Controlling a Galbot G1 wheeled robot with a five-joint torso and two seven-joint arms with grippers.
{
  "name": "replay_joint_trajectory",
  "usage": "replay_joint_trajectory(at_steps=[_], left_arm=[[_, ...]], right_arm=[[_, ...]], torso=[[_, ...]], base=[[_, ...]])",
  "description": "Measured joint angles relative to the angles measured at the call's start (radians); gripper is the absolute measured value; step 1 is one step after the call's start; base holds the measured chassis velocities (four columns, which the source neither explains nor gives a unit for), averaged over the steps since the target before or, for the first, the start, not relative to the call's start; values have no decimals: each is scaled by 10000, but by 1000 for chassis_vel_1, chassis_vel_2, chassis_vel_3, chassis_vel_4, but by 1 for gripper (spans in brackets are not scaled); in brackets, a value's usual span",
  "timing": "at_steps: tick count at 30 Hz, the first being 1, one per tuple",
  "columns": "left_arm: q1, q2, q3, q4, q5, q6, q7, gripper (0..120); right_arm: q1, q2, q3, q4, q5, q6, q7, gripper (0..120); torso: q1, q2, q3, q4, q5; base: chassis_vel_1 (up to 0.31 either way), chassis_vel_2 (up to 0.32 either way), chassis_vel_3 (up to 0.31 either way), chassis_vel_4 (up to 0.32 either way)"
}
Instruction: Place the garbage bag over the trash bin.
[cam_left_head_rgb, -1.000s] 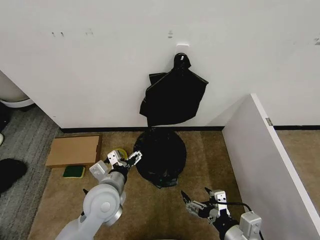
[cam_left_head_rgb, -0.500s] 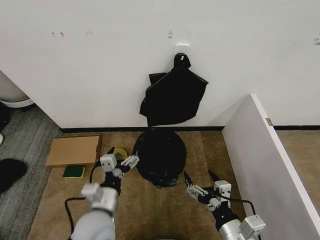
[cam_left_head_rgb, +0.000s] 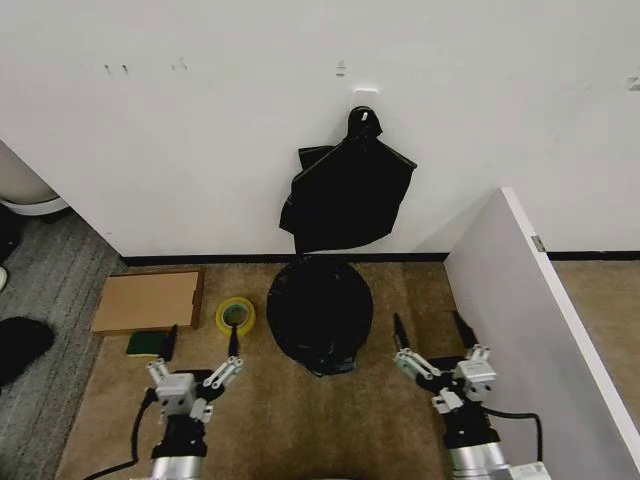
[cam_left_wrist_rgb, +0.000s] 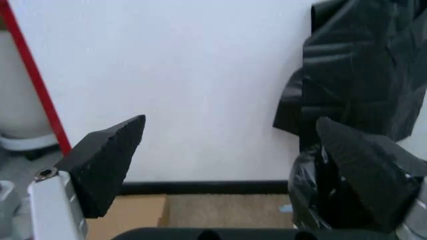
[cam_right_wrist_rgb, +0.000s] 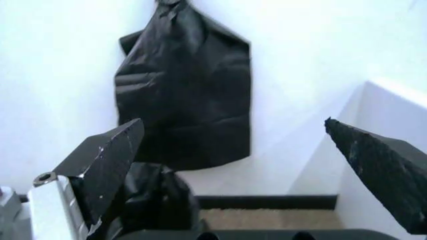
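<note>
Garbage bag (cam_left_head_rgb: 320, 315) draped over trash bin, on floor against wall, below hanging black bundle (cam_left_head_rgb: 345, 195). Left gripper (cam_left_head_rgb: 200, 350) and right gripper (cam_left_head_rgb: 432, 340) low on either side, clear of bag, jaws apart, empty. Tape roll (cam_left_head_rgb: 235, 314) just left of bag.

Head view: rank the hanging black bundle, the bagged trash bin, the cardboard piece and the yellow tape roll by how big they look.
1. Hanging black bundle, largest.
2. Trash bin under the garbage bag; looks close to the cardboard piece, so their order is unsure.
3. Yellow tape roll, clearly smallest.
</note>
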Motion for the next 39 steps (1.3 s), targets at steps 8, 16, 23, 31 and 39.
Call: replay_joint_trajectory(at_steps=[8, 16, 23, 31, 39], left_arm=[[621, -655, -344, -103, 848, -885, 4, 100], [685, -997, -268, -296, 1252, -983, 10, 100], [578, -930, -206, -263, 1307, -892, -23, 100], [798, -435, -598, 84, 647, -858, -32, 100], [578, -320, -352, 97, 407, -482, -25, 100]], right_arm=[[-186, 485, 536, -14, -459, 748, -241, 100], [-374, 903, 632, 38, -735, 1208, -400, 100], [-423, 1014, 628, 103, -1015, 905, -315, 100], [-443, 1142, 385, 136, -1212, 834, -848, 100], [-409, 1069, 482, 37, -1113, 1077, -1097, 100]], torso=[[0, 0, 0, 0, 0], [0, 0, 0, 0, 1], [0, 0, 1, 0, 1], [0, 0, 1, 0, -1], [2, 0, 1, 0, 0]], base=[[0, 0, 0, 0], [0, 0, 0, 0], [0, 0, 0, 0], [0, 0, 0, 0], [0, 0, 0, 0]])
